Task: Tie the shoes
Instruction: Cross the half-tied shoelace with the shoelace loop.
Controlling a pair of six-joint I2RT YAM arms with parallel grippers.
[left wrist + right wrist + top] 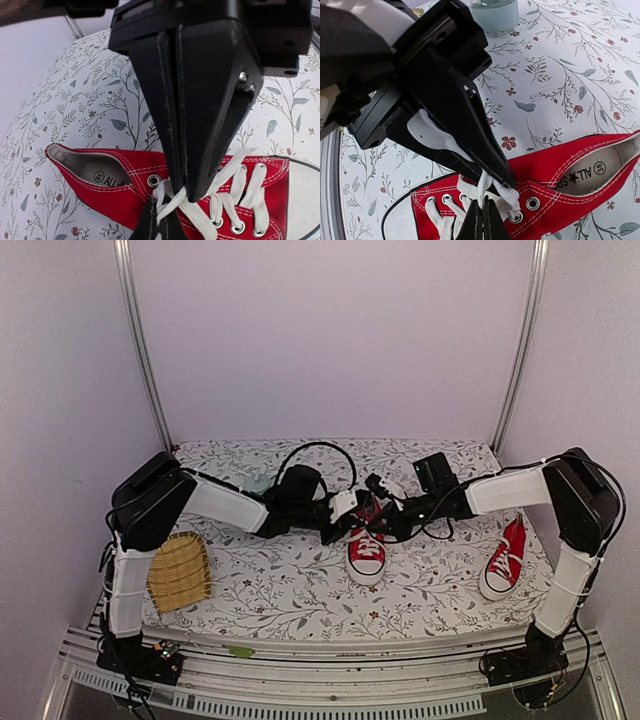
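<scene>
Left end effector (157,220) and right end effector (481,217), tips meeting above shoe (366,552) throat, each clamp lace (196,213); toe points at near counter (270,602) edge.

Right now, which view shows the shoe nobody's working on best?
Top external: the spare shoe lies in full view at the right of the picture, toe toward the near edge. Both wrist views show none of it, only the other shoe, mid-lacing.
</scene>
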